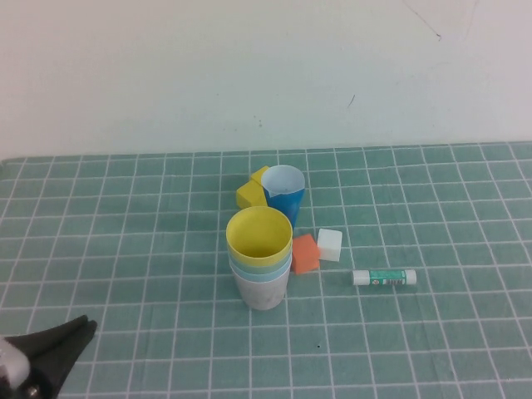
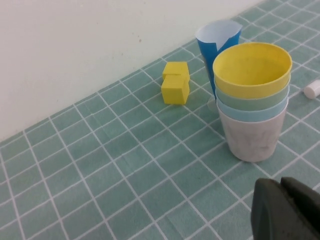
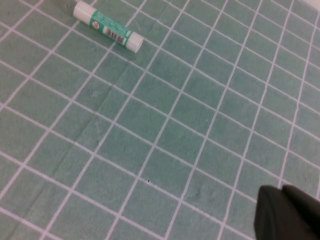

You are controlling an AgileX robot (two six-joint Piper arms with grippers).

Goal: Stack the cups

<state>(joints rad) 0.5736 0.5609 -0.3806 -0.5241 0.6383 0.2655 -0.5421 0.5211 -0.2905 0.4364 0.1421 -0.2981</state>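
The cups stand nested in one upright stack near the table's middle: the yellow cup (image 1: 259, 233) on top, then the pale green cup (image 1: 261, 266), the light blue cup (image 1: 260, 276), and the pale pink cup (image 1: 262, 293) at the bottom. In the left wrist view the stack shows yellow (image 2: 252, 67), green (image 2: 252, 100), blue (image 2: 252, 113) and pink (image 2: 252, 140). My left gripper (image 1: 81, 328) is shut and empty at the table's front left, well away from the stack; its tips also show in the left wrist view (image 2: 280, 187). My right gripper (image 3: 281, 192) is shut and empty over bare mat.
A dark blue cup with a white inside (image 1: 284, 194) stands behind the stack, with yellow cubes (image 1: 249, 193) next to it. An orange cube (image 1: 305, 253) and a white cube (image 1: 330, 244) lie right of the stack. A glue stick (image 1: 384, 277) lies further right.
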